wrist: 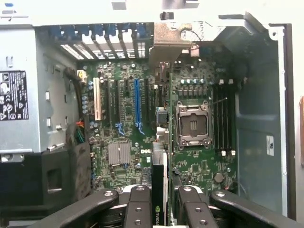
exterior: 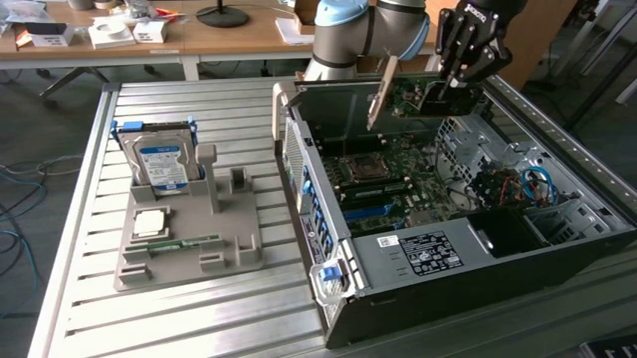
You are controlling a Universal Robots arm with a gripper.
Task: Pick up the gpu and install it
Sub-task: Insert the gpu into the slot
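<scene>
GPU (exterior: 403, 97) is held on edge above the open computer case (exterior: 448, 306), apart from the motherboard (wrist: 190, 85), so that its connector edge is presented downward toward the slots. It is clamped between the 2 fingers (wrist: 138, 209) of the gripper (exterior: 456, 83) at its upper edge, which leaves the metal bracket (wrist: 168, 42) free to face the case's rear wall. The card is seen edge-on just beside the 1 long blue slot (wrist: 137, 102), not over it.
</scene>
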